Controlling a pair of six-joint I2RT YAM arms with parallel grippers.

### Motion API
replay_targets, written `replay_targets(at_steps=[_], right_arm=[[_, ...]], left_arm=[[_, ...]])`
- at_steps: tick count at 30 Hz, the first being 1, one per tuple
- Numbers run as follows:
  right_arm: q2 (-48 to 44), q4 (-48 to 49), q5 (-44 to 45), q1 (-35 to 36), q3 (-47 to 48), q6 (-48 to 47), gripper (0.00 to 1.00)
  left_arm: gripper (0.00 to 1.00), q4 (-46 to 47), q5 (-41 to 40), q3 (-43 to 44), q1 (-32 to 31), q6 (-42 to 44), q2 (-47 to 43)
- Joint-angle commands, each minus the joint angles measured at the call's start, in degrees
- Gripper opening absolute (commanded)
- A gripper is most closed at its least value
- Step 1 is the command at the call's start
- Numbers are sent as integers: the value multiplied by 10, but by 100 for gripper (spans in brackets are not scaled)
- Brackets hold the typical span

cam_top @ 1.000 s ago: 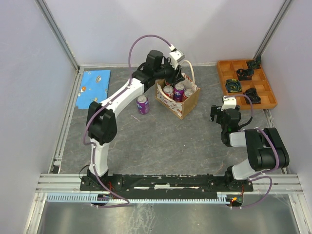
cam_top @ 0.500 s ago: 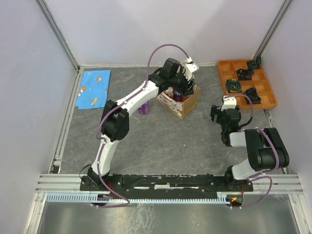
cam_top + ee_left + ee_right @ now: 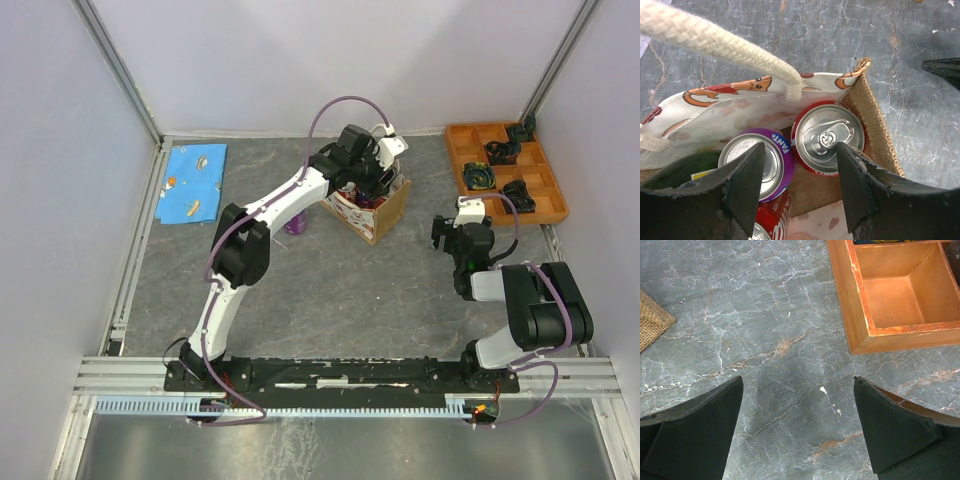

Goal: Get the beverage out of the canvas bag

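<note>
The canvas bag [image 3: 386, 212] is sitting upright near the tabletop's far edge, roughly mid-width. It's tan burlap with a white-and-red printed side and a white rope handle [image 3: 715, 42]. Packed inside it, upright and touching, are a red can [image 3: 829, 136], a purple Fanta can [image 3: 752, 162] and a second red can [image 3: 771, 222], only partly visible.

Four cans [image 3: 829, 137] [image 3: 756, 161] [image 3: 772, 220] [image 3: 293, 224], one canvas bag [image 3: 880, 140], one orange tray [image 3: 548, 190].
</note>
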Motion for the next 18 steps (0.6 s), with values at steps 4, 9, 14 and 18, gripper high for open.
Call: replay_targets(at_steps=[4,9,14,18], right_arm=[[-2,20,1,0,16,0,99],[-1,20,1,-1,16,0,99],[-1,19,1,-1,16,-1,99],[-1,20,1,0,16,0,99]], left_arm=[[66,10,-33,38,-3,59,-4],[67,-6,-10,45,-3,69,6],[69,-7,9,48,-5,73,7],[87,-9,8,48,-9,76,11]])
